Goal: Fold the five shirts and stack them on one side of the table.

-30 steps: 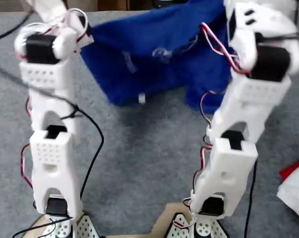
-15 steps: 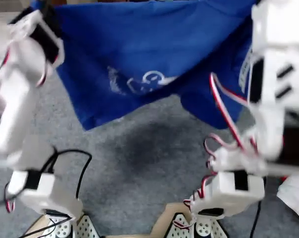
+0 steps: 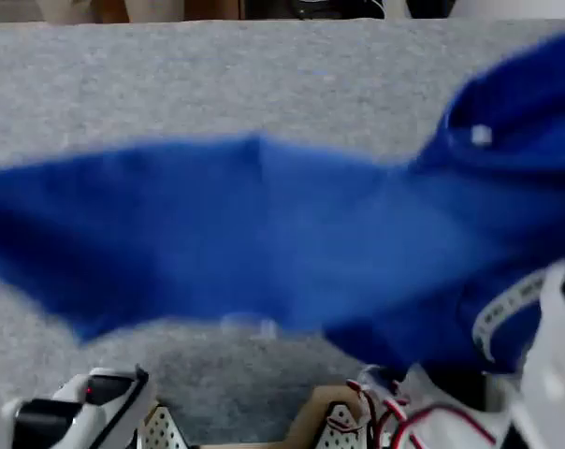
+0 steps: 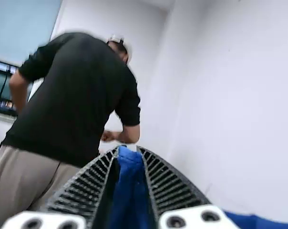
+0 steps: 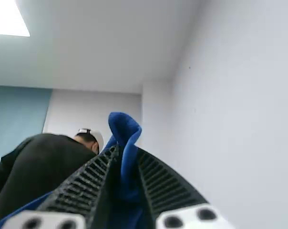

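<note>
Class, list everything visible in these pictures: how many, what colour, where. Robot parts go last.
shirt: one, blue, held up over the table, spread wide.
table: one, grey covering, beneath the shirt.
wooden board: one, light brown, at the table's near edge.
arms: two, white, at the near edge.
left jaws: one pair, black, ribbed, shut on the shirt.
right jaws: one pair, black, ribbed, shut on the shirt.

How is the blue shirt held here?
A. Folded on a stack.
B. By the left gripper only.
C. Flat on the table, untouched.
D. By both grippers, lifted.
D: the left gripper and the right gripper each clamp the blue shirt, which spreads above the table.
</note>
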You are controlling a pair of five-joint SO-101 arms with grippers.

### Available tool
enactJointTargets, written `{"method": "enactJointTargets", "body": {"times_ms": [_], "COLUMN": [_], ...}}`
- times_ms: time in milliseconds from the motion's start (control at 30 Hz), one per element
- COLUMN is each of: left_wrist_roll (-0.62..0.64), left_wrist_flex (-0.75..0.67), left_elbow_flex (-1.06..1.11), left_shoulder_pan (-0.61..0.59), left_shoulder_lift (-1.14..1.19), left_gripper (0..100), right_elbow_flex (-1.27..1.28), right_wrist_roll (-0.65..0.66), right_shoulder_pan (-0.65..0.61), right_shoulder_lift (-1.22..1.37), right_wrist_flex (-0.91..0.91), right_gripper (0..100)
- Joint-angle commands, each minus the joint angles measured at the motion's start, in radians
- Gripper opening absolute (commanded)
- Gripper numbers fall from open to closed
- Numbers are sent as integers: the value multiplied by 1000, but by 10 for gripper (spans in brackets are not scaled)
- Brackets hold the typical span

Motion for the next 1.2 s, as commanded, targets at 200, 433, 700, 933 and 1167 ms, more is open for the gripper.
{"method": "enactJointTargets", "body": {"times_ms": [200,433,700,933,1167], "left_wrist_roll": [-6,-9,-2,-6,-6], "left_wrist_flex": [9,-32,-845,-1814,-1953], "left_elbow_flex": [385,968,1815,2400,2297], "left_shoulder_pan": [2,-3,-138,-114,-110], "left_shoulder_lift": [-10,-1,-1,41,403], "left_gripper": [19,19,19,19,19], "right_elbow_flex": [91,285,530,536,535], "right_wrist_roll": [0,8,9,9,9], "right_shoulder_pan": [-10,-12,-35,-58,-77], "right_shoulder_lift": [145,355,691,1009,1152], "right_wrist_flex": [66,78,2,-287,-499], "right_gripper": [5,5,5,5,5]}}
